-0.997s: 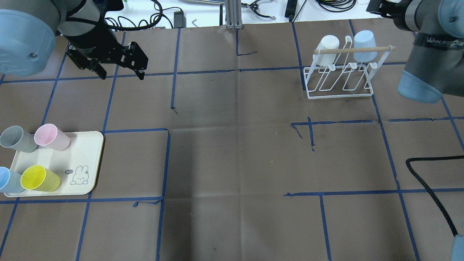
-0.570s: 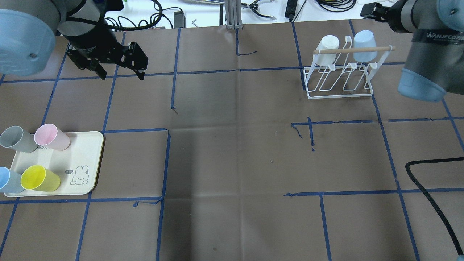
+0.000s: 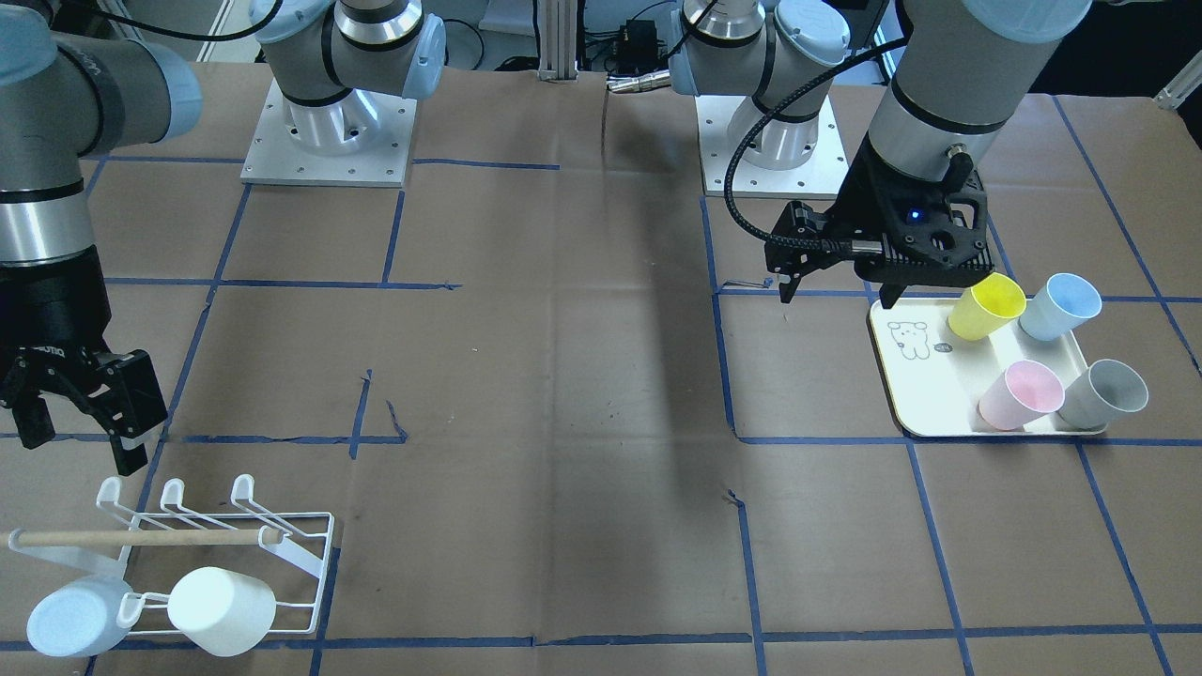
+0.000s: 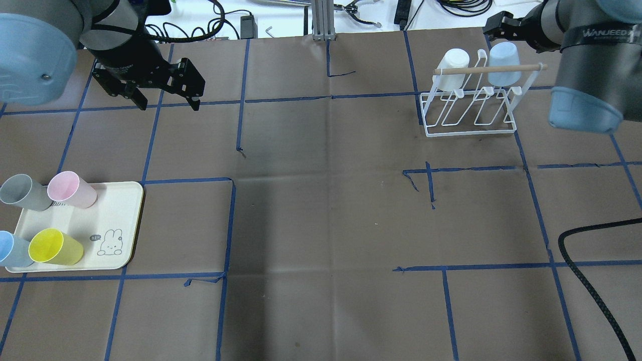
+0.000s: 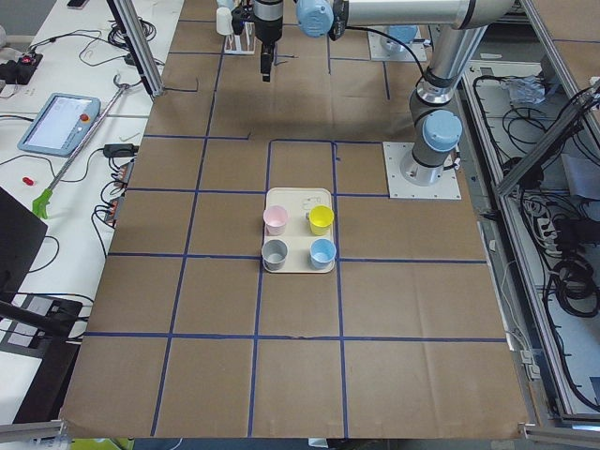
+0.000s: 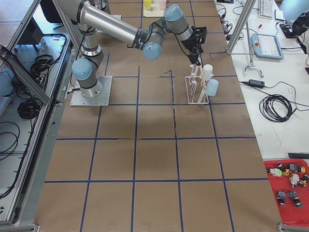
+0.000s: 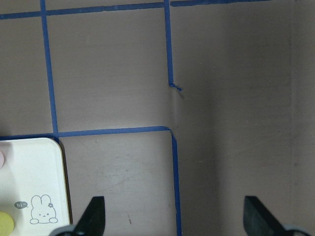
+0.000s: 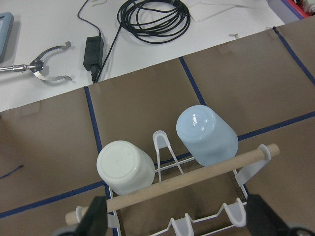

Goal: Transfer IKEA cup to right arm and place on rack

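Note:
Four cups stand on a cream tray [image 4: 118, 210]: grey [image 4: 22, 192], pink [image 4: 71, 189], light blue [image 4: 11, 249] and yellow [image 4: 54, 247]. My left gripper [image 4: 169, 103] hangs open and empty above the table, beyond the tray; in the front view [image 3: 836, 296] it is to the left of the yellow cup [image 3: 986, 307]. The white wire rack [image 4: 471, 118] holds a white cup [image 4: 454, 61] and a light blue cup [image 4: 504, 57] upside down. My right gripper [image 3: 83, 449] is open and empty above the rack [image 3: 282, 545]; its wrist view looks down on the dowel [image 8: 187, 184].
A black cable [image 4: 592, 286] lies over the table's near right corner. Blue tape lines grid the brown paper cover. Cables and a power adapter [image 8: 92, 46] lie on the white surface past the far edge.
My right arm has swung left toward the rack, bringing its gripper over the rack's far side. The left gripper and all cups have stayed put.

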Controlling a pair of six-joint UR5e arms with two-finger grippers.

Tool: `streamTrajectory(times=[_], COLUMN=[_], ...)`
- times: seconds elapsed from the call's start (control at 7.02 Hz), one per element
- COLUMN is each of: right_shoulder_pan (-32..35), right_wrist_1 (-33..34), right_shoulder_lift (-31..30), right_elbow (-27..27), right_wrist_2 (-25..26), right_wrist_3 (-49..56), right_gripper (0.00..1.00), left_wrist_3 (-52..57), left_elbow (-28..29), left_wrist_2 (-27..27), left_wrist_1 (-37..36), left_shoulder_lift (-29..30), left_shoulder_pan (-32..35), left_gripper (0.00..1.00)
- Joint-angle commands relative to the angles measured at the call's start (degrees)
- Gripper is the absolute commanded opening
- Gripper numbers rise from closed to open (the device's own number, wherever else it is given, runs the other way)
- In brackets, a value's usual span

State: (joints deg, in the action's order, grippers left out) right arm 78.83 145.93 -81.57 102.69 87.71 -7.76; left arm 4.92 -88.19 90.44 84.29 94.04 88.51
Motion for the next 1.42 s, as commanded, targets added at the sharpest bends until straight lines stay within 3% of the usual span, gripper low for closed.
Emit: streamTrajectory(times=[0.0,0.14,0.71,1.0,1.14,1.28], right_shoulder_pan=[0.8,3.8,5.5,6.1,7.4,7.9], right_wrist_1=[-2.5,-15.1,-17.4,-25.0,-33.3,-35.0], right_shoulder_lift=[-0.3,-1.0,-1.1,-1.1,-1.0,-1.1], right_elbow=[-0.4,-3.9,-4.0,-5.3,-7.3,-7.8], right_wrist_2=[0.6,0.6,0.5,0.5,0.5,0.4], right_wrist_3=[-0.1,-0.7,-0.6,-0.6,-0.5,-0.6], right_gripper=[1.0,1.0,1.0,1.0,1.0,1.0], left_wrist_3=[0.0,0.1,0.0,0.0,0.1,0.0], left_elbow=[0.0,0.0,0.0,0.0,0.0,0.0], left_wrist_2=[0.0,0.0,0.0,0.0,0.0,0.0], left_wrist_1=[0.0,0.0,0.0,0.0,0.0,0.0], left_shoulder_lift=[0.0,0.0,0.0,0.0,0.0,0.0], left_shoulder_pan=[0.0,0.0,0.0,0.0,0.0,0.0], left_gripper=[0.99,0.99,0.99,0.99,0.99,0.99])
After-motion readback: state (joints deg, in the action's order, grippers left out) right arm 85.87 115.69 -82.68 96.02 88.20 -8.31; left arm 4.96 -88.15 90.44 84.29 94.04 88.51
